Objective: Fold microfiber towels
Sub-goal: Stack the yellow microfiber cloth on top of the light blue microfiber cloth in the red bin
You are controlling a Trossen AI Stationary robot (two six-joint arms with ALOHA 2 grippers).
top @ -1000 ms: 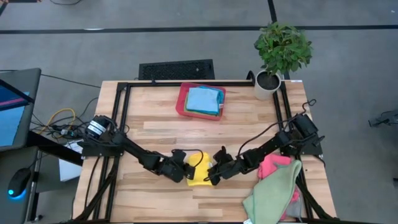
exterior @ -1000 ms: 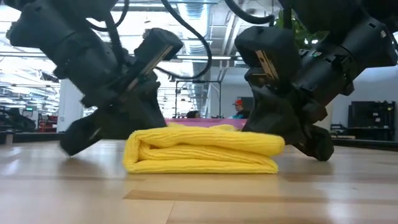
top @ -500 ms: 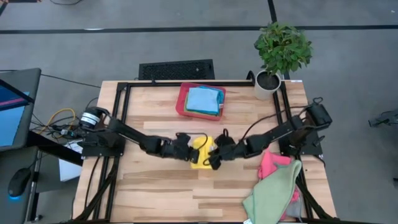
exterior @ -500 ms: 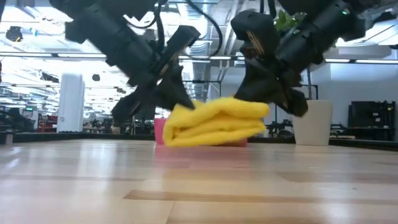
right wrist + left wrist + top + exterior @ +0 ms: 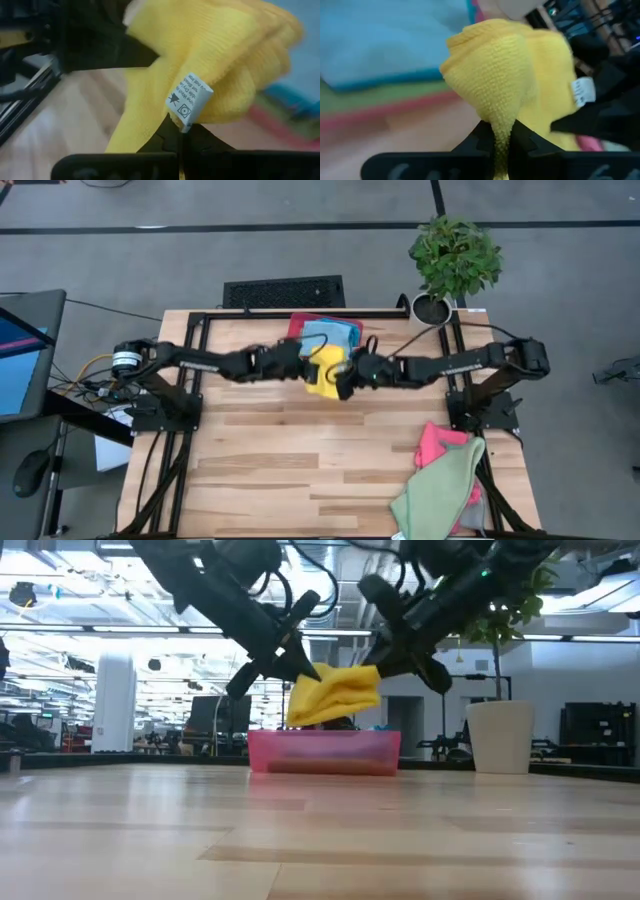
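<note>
Folded yellow towel (image 5: pixel 324 370) has risen from the table (image 5: pixel 300 460) and now hangs at the red tray (image 5: pixel 296 330), left end effector (image 5: pixel 306 368) and right end effector (image 5: pixel 346 374) both clamped on it, indicating placement is imminent.

Both arms stretch across the desk (image 5: pixel 300 450) near its far edge, meeting above the red tray (image 5: pixel 296 340) and barring passage there. The middle and near-left of the desk lie bare and open. A heap of pink and green towels (image 5: pixel 445 475) fills the near right corner; a potted plant (image 5: pixel 450 265) blocks the far right corner.
</note>
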